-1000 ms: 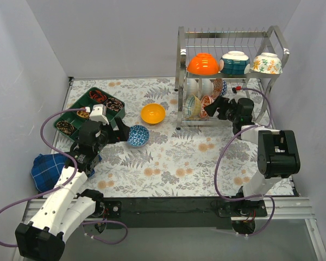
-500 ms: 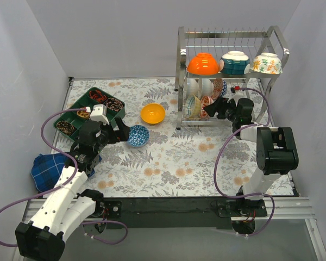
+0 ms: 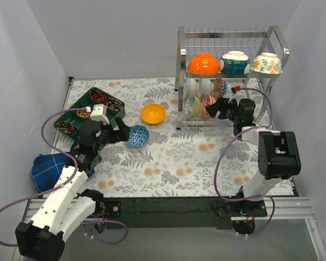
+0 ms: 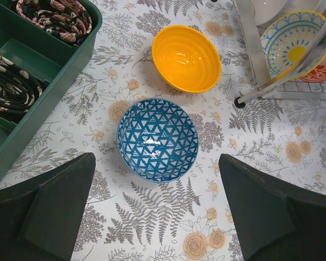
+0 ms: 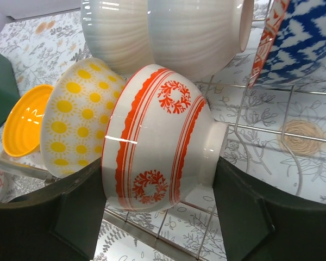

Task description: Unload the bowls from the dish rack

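Clamping the red-patterned bowl point(image 5: 157, 141) in the dish rack point(image 3: 180, 57), the right gripper point(image 5: 157, 179) contrasts with the left gripper point(image 4: 156, 163), whose fingers point(image 4: 60, 206) stand wide apart.

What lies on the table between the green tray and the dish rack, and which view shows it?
The yellow bowl, upright, between the green tray and the dish rack; the top view shows it.

The bench point(image 3: 174, 163), covered in a fern-and-flower print, carried the dish rack point(image 3: 181, 70) on its feet at the far right. A yellow bowl point(image 3: 152, 113) sat left of the rack, with a blue-patterned bowl point(image 3: 138, 136) nearer the front, both upright. A green compartment tray point(image 4: 60, 81) lay at the far left and a blue checked cloth point(image 3: 48, 166) by the front-left edge.
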`<state>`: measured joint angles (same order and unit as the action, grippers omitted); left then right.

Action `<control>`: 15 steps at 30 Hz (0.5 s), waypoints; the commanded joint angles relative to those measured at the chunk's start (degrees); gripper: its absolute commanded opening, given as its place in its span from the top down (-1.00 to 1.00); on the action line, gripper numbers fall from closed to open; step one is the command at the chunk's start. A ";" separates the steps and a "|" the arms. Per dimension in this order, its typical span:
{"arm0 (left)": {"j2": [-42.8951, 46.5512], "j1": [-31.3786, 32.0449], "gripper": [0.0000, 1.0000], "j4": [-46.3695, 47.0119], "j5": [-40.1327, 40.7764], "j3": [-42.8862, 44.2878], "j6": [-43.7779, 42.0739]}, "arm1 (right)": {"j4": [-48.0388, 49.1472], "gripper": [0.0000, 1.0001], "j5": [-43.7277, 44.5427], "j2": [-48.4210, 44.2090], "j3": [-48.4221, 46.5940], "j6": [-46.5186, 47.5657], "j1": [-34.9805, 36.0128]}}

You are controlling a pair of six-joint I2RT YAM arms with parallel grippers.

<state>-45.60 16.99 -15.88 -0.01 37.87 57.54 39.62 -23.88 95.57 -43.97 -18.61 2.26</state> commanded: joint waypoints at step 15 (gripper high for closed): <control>-0.97 0.14 -0.96 1.46 -2.71 -0.95 -1.20 | 0.73 0.97 10.69 -17.60 7.13 2.01 -0.15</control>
<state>-46.30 16.99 -15.66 -0.51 37.82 57.36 36.23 -15.27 83.59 -37.43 -15.92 2.26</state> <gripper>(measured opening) 0.982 0.775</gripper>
